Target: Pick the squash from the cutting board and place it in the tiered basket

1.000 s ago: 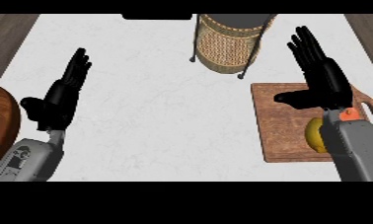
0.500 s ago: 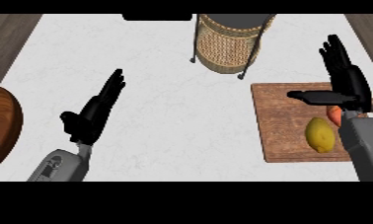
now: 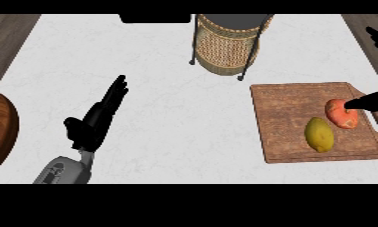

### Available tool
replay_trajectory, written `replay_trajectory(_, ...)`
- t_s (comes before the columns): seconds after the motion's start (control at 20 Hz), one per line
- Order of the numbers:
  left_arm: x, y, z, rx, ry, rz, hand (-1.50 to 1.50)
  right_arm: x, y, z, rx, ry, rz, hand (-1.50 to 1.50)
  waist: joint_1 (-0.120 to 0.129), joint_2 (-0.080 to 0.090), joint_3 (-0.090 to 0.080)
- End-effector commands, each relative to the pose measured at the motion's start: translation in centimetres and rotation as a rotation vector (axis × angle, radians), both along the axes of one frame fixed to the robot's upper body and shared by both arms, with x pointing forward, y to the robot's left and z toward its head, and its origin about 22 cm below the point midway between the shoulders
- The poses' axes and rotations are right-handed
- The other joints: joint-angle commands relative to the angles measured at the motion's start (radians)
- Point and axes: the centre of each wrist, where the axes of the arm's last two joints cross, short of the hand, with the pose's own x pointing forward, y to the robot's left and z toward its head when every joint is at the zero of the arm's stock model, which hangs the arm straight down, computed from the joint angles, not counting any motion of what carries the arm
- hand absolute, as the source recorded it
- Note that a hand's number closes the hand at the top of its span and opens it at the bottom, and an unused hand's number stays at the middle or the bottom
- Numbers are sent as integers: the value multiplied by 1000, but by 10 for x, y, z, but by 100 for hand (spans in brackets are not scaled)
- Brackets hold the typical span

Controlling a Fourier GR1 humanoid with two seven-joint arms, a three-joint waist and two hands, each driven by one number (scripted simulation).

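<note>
A wooden cutting board (image 3: 284,121) lies at the right of the white counter. On it rest a yellow oval piece (image 3: 319,134) with pointed ends and a red-orange round piece (image 3: 342,112); I cannot tell which is the squash. The wicker tiered basket (image 3: 227,43) on a black wire stand sits behind the board, near the middle top. Of my right hand (image 3: 362,102), only the thumb and a fingertip show at the right edge; the thumb tip overlaps the red-orange piece, and the hand is open. My left hand (image 3: 97,118) hovers open at the lower left, holding nothing.
A dark brown rounded object (image 3: 4,127) pokes in at the left edge. A black object (image 3: 155,18) sits at the counter's back edge, left of the basket. Brown strips border the counter on both sides.
My right hand has slid rightward, almost out of view, uncovering the red-orange piece. My left hand shifted toward the centre and tilted; in the last half second it barely moved.
</note>
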Motion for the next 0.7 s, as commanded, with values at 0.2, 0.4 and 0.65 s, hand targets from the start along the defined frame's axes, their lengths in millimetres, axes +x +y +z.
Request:
replay_trajectory(0.2,-5,-4,-5,-2,-4,2,0,-12,25,55,-502,369,58,-150,-3,-2,2)
replay_trajectory(0.4,-5,3,2,-2,-3,-3,0,-23,50,65,-493,439,67,-150,2,2,6)
replay_trajectory(0.65,-7,3,17,-2,-9,1,0,-43,68,67,-504,462,36,-150,7,3,7)
